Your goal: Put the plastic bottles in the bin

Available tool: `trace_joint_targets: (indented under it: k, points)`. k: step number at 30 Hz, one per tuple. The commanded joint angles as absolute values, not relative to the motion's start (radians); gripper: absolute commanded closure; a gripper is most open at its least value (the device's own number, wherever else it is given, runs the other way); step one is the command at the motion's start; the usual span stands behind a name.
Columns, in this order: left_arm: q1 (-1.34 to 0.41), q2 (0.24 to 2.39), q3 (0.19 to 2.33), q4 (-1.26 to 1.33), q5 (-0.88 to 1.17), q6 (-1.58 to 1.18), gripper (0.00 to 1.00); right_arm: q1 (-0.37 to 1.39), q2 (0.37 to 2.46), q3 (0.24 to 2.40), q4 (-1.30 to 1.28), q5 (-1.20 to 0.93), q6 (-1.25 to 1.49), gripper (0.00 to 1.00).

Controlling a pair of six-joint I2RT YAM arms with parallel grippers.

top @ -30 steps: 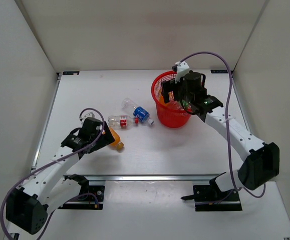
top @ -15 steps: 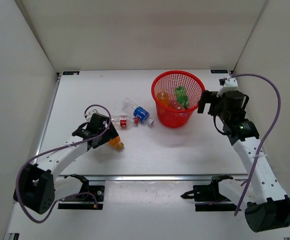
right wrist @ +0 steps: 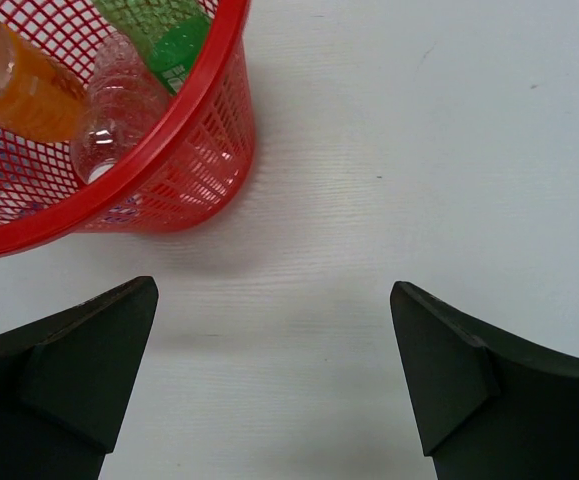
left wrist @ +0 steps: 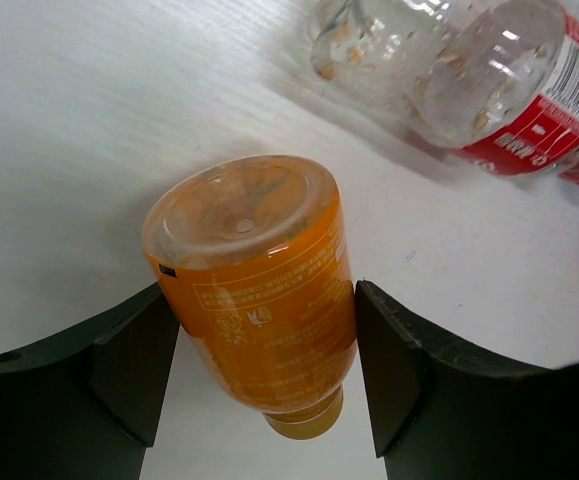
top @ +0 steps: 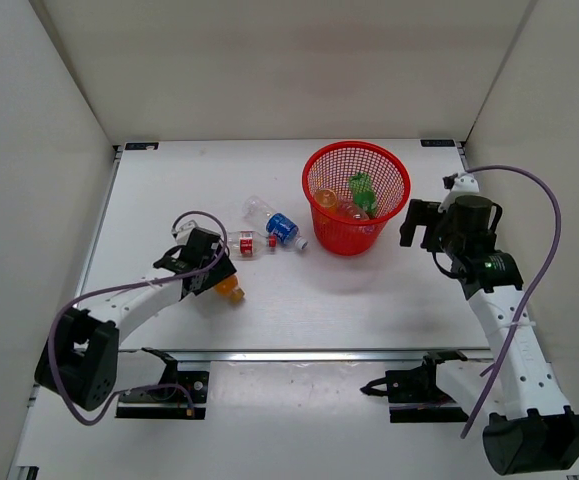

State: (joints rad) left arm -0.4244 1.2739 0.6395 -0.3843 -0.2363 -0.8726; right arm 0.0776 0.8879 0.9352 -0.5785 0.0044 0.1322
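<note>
The red mesh bin [top: 305, 186] stands at the back right. It holds an orange bottle [top: 324, 195], a green bottle [top: 362, 190] and a plain clear bottle [top: 349, 210]. The bin also shows in the right wrist view [right wrist: 191, 170]. A blue-labelled bottle [top: 277, 224] and a red-labelled bottle [top: 241, 243] lie on the table left of the bin. My left gripper [top: 219, 283] is shut on a second orange bottle [left wrist: 254, 260] that lies on the table. My right gripper [top: 414, 222] is open and empty, just right of the bin.
White walls close the table in on three sides. A metal rail [top: 309, 353] runs along the near edge. The red-labelled bottle [left wrist: 489, 90] lies just beyond the held orange one.
My right gripper has drawn back from over the bin to its right side. My left gripper has shifted slightly over the orange bottle, which has stayed in place.
</note>
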Motion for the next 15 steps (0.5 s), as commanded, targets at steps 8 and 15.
trace_joint_targets:
  k: [8, 15]
  points:
    - [-0.474, 0.957, 0.877, -0.575, -0.224, -0.802, 0.6, -0.182, 0.854, 0.839, -0.569, -0.047, 0.218, 0.01]
    - [-0.676, 1.392, 1.484, -0.427, -0.224, -0.611, 0.54, -0.114, 0.801, 0.766, -0.586, 0.048, 0.218, 0.01]
